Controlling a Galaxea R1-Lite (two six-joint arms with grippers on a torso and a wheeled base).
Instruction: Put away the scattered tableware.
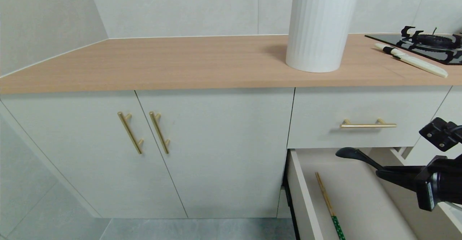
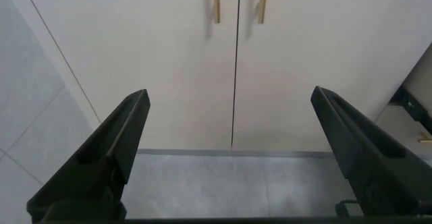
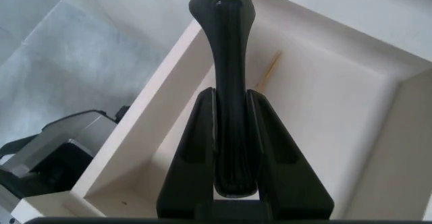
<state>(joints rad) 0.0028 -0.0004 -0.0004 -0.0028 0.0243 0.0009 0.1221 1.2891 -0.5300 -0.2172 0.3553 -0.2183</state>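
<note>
1. The right gripper (image 1: 391,170) hung over the open drawer (image 1: 302,193). Its jaws were clamped shut on the handle of a black utensil (image 1: 353,154), one finger on each side.
2. The utensil stuck straight out ahead of the jaws, roughly level, over the drawer's inside. Its rounded end pointed at the cabinet front.
3. It was probably a spoon or ladle, but the bowl end was hard to read from these angles.
4. A pair of wooden chopsticks (image 1: 326,200) with a green patterned end lay flat on the drawer floor. They were below the right jaws and off to their left, near the drawer's left wall and apart from the utensil.
5. The left gripper (image 2: 229,99) had its jaws spread wide with nothing between them.
6. Ahead of the left jaws were closed cabinet doors (image 2: 304,55) with gold bar handles (image 2: 217,1), and grey floor (image 2: 223,183) lay beneath them.
7. The tabletop (image 1: 180,59) sat above and beyond the right jaws.
8. On it were a knife (image 1: 411,60) with a pale blade, lying flat beside a black stove (image 1: 431,42), and a tall white ribbed container (image 1: 319,27) standing upright further left.
9. A closed upper drawer with a gold handle (image 1: 367,125) sat just above the utensil's tip.
</note>
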